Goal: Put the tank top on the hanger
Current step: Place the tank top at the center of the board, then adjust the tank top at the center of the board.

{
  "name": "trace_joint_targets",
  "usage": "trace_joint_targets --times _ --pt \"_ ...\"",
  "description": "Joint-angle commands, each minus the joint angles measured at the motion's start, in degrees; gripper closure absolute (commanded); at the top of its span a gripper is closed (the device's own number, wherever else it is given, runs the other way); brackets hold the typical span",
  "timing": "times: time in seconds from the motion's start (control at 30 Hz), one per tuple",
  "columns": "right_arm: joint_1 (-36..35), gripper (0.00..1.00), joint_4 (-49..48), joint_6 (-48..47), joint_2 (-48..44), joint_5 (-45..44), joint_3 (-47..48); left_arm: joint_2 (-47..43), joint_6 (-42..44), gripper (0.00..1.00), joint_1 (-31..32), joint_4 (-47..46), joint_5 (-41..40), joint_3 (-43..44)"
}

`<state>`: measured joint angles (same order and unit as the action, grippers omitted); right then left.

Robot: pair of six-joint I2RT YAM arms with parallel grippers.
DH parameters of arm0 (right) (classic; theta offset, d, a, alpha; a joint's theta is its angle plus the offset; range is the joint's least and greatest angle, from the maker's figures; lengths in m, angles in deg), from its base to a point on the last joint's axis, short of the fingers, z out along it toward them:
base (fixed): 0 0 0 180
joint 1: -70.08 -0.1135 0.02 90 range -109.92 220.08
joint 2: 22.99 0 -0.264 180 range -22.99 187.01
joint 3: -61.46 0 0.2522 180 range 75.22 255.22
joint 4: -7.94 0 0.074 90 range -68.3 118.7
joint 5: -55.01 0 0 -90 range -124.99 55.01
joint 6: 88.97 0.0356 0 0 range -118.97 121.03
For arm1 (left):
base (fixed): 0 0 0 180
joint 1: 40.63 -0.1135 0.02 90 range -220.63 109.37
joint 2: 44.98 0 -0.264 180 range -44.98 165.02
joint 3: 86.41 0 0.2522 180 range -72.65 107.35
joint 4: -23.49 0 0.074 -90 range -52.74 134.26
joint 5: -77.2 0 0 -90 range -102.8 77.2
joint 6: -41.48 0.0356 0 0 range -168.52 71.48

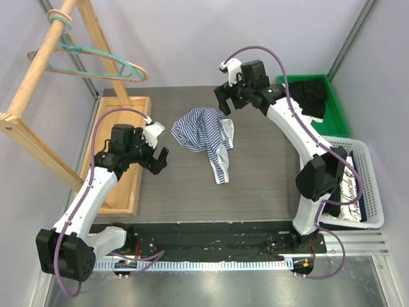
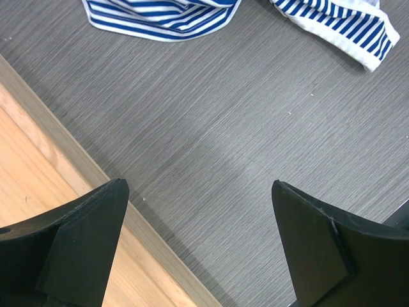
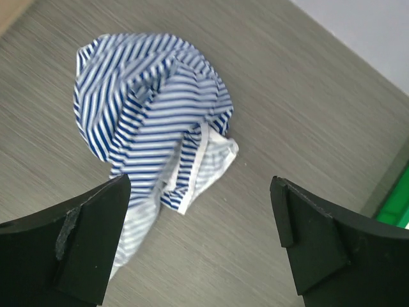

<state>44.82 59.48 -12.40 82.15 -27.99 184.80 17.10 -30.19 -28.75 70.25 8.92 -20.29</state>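
At far left, a thin teal-green wire hanger (image 1: 105, 55) hangs on the pale wooden rack (image 1: 38, 64), awaiting the garment. Beside it the left end effector (image 1: 155, 161) hovers wide open and empty. The crumpled navy-and-white striped fabric tank top (image 1: 204, 134) lies mid-table, within both arms' reach. The right end effector (image 1: 223, 102) gapes empty above it.

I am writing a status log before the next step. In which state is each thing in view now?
tank top: crumpled on the table, not held, not on a hanger.
teal hanger: hanging on the wooden rack, bare.
left gripper: open, empty, over the table.
right gripper: open, empty, above the tank top.
black garment: lying in the green bin.
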Motion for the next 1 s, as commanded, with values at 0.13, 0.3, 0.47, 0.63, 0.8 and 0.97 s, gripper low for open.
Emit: trace_joint_targets --times 0.13,0.3,0.47,0.63,0.8,0.97 --pt "0.21 0.0 -4.29 -2.39 -7.14 -4.37 -3.67 -0.12 -0.57 0.0 -0.28 -1.62 2.01 0.11" --pt "1.35 0.0 -5.61 -2.3 -8.11 -5.16 -10.06 0.23 -0.57 0.0 -0.28 -1.26 3.5 0.2" --pt "2.93 0.01 -6.4 -1.69 -9.6 -2.97 -17.37 1.37 -0.49 0.0 -0.01 -1.18 4.65 0.46" --pt "2.93 0.02 -6.32 -2.56 -11.8 0.72 -25.46 5.14 1.71 0.0 3.14 -1.88 2.46 1.95" --pt "2.84 0.03 -2.99 -5.64 -15.31 8.89 -30.56 15.4 1.8 0.0 3.68 -6.17 0.96 6.69" --pt "1.53 0.04 -1.66 -5.99 -15.67 12.77 -32.85 25.08 -0.13 0.0 3.68 -12.94 0.0 11.18"
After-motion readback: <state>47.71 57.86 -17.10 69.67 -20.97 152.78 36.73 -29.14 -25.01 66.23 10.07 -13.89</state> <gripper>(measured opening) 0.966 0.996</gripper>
